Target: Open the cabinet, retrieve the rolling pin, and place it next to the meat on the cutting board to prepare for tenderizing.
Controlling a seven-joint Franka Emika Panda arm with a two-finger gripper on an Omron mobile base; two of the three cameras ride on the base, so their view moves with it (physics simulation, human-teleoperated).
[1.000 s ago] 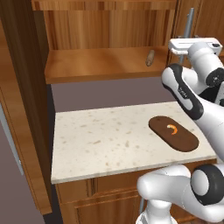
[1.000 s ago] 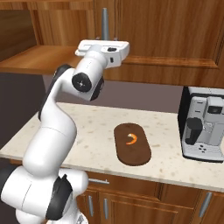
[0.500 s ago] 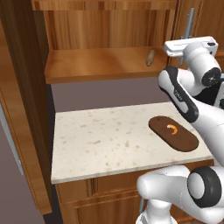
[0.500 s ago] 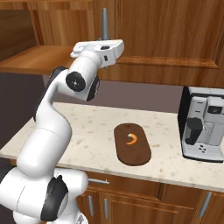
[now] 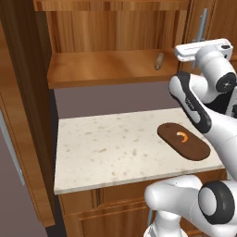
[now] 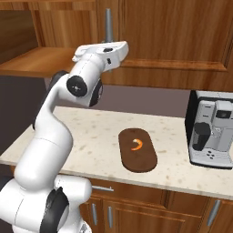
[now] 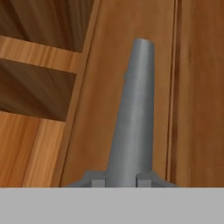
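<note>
The pincer (image 7: 120, 179) is clamped on a silver bar handle (image 7: 131, 109): in the hand view its two tips sit tight against either side of the bar, which runs up and away from them. This handle is on the wooden door (image 6: 173, 32) just to the right of the open compartment.

The cabinet (image 5: 115, 28) is open, with a separate tall cabinet at the left of the left base view. Its wooden shelf (image 5: 92, 69) is exposed. The rolling pin (image 5: 159, 61) lies on that shelf near the right end, tilted, well apart from the pincer's grip and close to the white hand of the arm (image 5: 194, 97).

Below, on the speckled table (image 5: 106, 148), the cutting board (image 5: 194, 148) lies flat towards the right side, angled across the surface. The meat (image 5: 183, 137), a small orange crescent, rests on the board near its middle. In the right base view a grey coffee machine (image 6: 211, 129) stands on the table to the right of the board, near it but not touching.
</note>
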